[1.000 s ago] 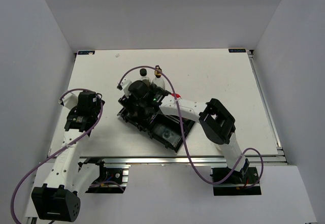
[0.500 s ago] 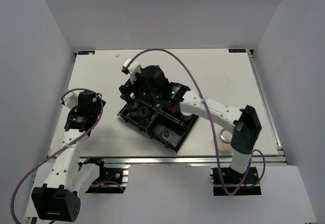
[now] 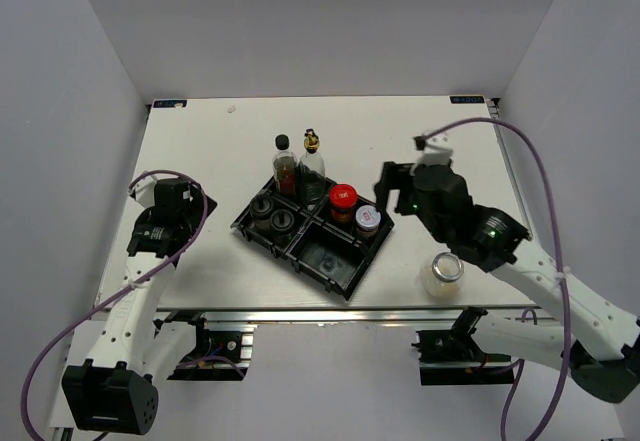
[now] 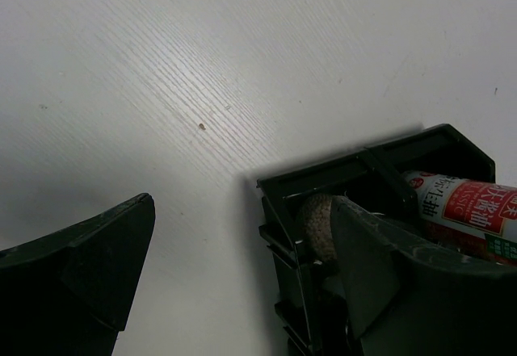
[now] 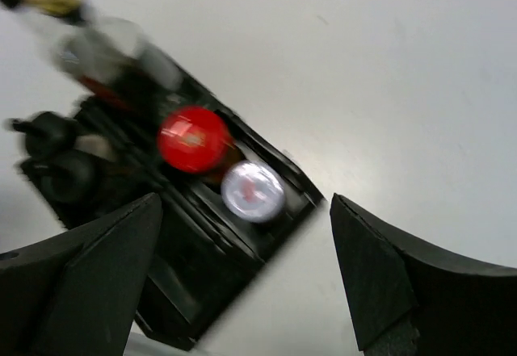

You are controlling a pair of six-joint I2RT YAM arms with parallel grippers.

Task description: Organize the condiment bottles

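Left fingers (image 4: 97, 267) spread wide, empty, touching nothing, over bare table (image 3: 200, 151) left of tray (image 3: 300, 265). Right fingers (image 5: 89, 275) also fully apart, gripping nothing, above table right of tray.

All bottles upright, long axes vertical. Seven counted:
- far compartment: gold-spouted bottle (image 3: 312, 164), black-capped bottle (image 3: 285, 166)
- left compartment: two black caps (image 3: 272, 216), possibly one shaker
- right compartment: red-lidded jar (image 3: 343, 198), silver-lidded jar (image 3: 367, 219)
- wide clear jar (image 3: 442, 273) alone on table, right of tray

White table (image 3: 200, 141) w/ black tray (image 3: 345, 286) on it, left of right gripper (image 5: 245, 203). Clear jar (image 3: 442, 273) stands alone, just on that gripper's near side, apart from tray.
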